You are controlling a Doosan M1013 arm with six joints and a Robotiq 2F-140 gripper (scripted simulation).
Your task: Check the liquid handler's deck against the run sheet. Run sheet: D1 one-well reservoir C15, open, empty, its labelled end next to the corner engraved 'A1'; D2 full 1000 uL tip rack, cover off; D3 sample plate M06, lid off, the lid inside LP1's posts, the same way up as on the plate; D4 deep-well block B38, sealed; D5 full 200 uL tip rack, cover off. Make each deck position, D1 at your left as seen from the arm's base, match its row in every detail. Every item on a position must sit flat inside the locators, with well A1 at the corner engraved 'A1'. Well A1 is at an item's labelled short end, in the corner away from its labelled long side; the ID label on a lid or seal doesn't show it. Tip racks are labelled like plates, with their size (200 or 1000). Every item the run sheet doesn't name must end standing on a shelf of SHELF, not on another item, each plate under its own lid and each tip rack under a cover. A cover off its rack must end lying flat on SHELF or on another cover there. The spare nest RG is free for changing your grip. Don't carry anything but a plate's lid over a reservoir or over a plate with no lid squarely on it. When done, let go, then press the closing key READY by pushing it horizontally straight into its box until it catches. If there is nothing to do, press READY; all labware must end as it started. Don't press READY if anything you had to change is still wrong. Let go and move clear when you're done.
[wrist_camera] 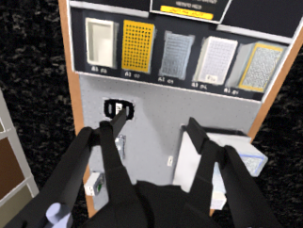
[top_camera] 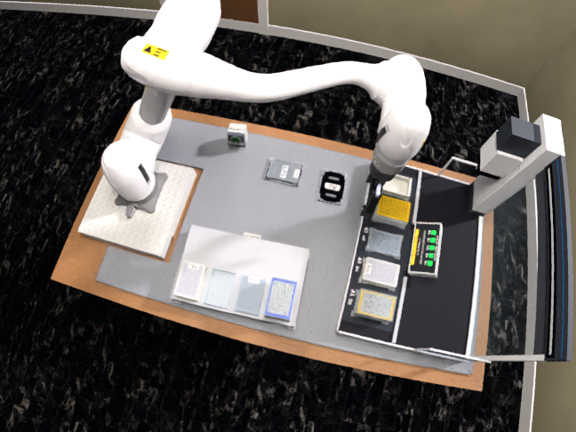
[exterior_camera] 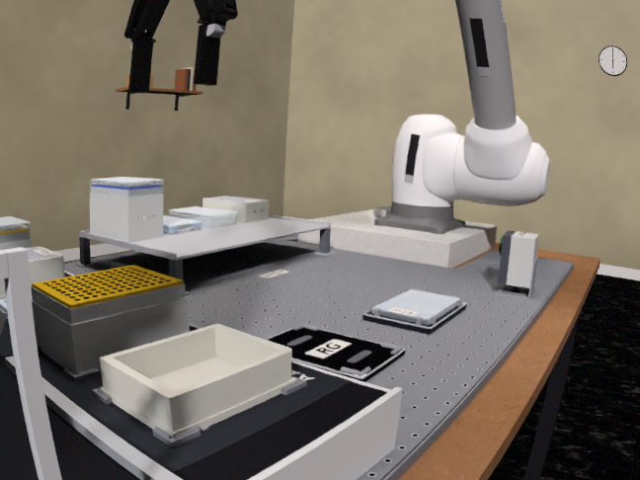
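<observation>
My gripper (exterior_camera: 173, 67) is open and empty, high above the table near the deck's D1 end; it also shows in the top view (top_camera: 374, 188) and the wrist view (wrist_camera: 157, 137). The white open reservoir (exterior_camera: 196, 371) sits in D1, empty. The yellow-topped tip rack (top_camera: 394, 209) stands in D2 with no cover. A clear plate (top_camera: 384, 243) lies in D3, a white labelled block (top_camera: 380, 272) in D4, and a yellow-rimmed tip rack (top_camera: 373, 304) in D5. A lid (exterior_camera: 416, 307) lies in the LP1 nest. The black RG nest (exterior_camera: 337, 353) is empty.
The raised shelf (top_camera: 242, 274) holds several items, among them a tall blue-rimmed box (exterior_camera: 126, 206). The READY key box (exterior_camera: 520, 261) stands at the table's edge near the arm's base. A panel with green lights (top_camera: 425, 248) lies beside the deck. A gantry (top_camera: 511, 157) stands behind the deck.
</observation>
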